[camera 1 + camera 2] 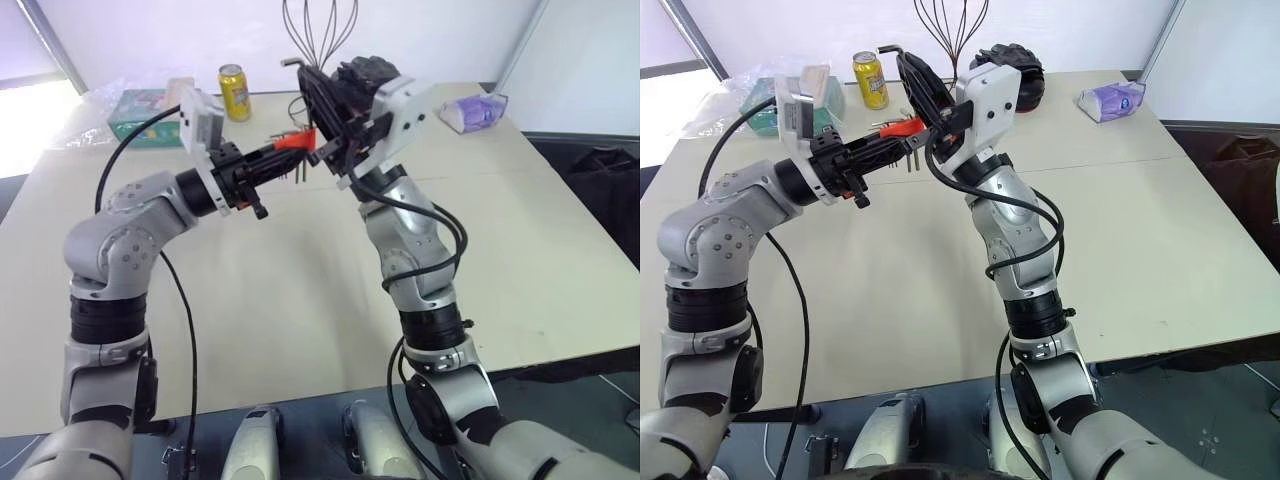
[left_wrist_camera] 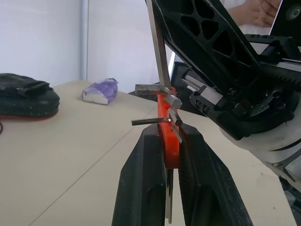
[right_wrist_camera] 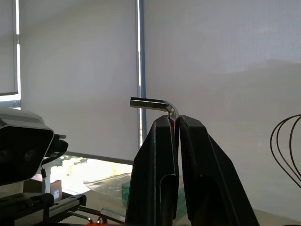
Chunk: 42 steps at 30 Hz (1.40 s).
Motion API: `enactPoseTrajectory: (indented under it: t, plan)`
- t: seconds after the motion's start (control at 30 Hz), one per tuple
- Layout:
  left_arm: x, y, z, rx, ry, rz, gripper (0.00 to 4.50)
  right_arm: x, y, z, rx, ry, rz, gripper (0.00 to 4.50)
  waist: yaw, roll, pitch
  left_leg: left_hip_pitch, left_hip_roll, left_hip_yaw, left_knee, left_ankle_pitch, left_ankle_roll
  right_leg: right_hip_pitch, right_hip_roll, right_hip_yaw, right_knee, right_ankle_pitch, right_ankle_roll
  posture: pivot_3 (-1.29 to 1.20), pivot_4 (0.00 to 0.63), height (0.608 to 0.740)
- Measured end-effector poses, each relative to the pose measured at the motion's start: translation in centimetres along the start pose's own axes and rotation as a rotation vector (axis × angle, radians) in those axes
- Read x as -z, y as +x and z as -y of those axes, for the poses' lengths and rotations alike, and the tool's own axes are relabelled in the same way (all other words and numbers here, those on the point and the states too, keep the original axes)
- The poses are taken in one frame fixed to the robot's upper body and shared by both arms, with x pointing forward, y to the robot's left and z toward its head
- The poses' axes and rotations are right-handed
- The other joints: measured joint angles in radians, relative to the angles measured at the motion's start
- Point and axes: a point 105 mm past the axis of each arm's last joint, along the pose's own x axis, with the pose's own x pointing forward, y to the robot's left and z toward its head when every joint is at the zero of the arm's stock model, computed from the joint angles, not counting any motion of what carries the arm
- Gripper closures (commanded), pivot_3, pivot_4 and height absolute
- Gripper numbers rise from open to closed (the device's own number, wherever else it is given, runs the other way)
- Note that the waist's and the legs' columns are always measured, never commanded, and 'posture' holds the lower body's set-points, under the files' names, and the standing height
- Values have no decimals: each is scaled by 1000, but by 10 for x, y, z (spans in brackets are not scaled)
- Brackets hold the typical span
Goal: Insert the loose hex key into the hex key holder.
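While pinched upright, loose hex key (image 3: 160,104), thin, silver, L-bent

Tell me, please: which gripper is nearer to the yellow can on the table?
Left. The left gripper, shut on the hex key holder, is just in front of the yellow can; the right gripper is farther right.

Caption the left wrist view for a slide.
Left gripper clamps the red hex key holder; right gripper holds the loose hex key, its end at the holder.
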Motion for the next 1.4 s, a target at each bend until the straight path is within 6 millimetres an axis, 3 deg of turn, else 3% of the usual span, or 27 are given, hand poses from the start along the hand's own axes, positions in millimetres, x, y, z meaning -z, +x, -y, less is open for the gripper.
enactPoseTrajectory:
  t: [0.07,0.1,0.2,0.37,0.4,0.57,0.77,1.0,1.17,1.4]
  plan:
    - [0,0,0,-1,0,0,4500,0,0,0,-1,1,-2,4404,0,0,0,0,0,0,0,0,0,0,0,0,0,0,0,0,150,740]
    - [0,0,0,-1,0,0,4500,0,0,0,-2,1,-3,4115,0,0,0,0,0,0,0,0,0,0,0,0,0,0,0,0,150,740]
    - [0,0,0,0,1,1,4500,0,-1,1,-5,-4,-12,2888,0,0,0,0,0,0,0,0,0,0,0,0,0,0,0,0,150,740]
    - [-1,0,0,1,3,3,4500,0,-2,4,-7,-19,-27,217,0,0,0,0,0,0,0,0,0,0,0,0,0,0,0,0,150,740]
    - [-1,0,0,1,3,4,4500,-1,-3,4,-11,-25,-31,97,0,0,0,0,0,0,0,0,0,0,0,0,0,0,0,0,150,740]
    - [-1,0,0,1,4,6,4500,-11,-6,6,-45,-57,-34,97,1,0,0,-1,0,0,0,0,0,0,0,0,-1,0,0,0,150,740]
    - [4,2,0,-13,-34,16,4500,-28,-33,33,-55,-150,-101,97,3,0,0,-2,0,0,0,0,0,0,-1,0,-3,0,0,0,150,740]
    - [64,9,12,-14,-224,-78,4500,-31,-72,54,-84,-268,-286,97,5,0,0,-3,0,1,0,0,0,-1,0,-1,-4,0,0,0,150,740]
    - [100,20,26,8,-319,-140,4500,-32,-105,56,-171,-338,-463,97,10,0,0,-5,-1,1,1,0,0,0,0,-1,-5,0,0,0,150,740]
    - [154,38,55,64,-492,-231,4500,-40,-116,59,-169,-386,-512,97,5,0,0,-5,-1,0,2,0,0,-1,2,0,-5,0,0,0,150,740]
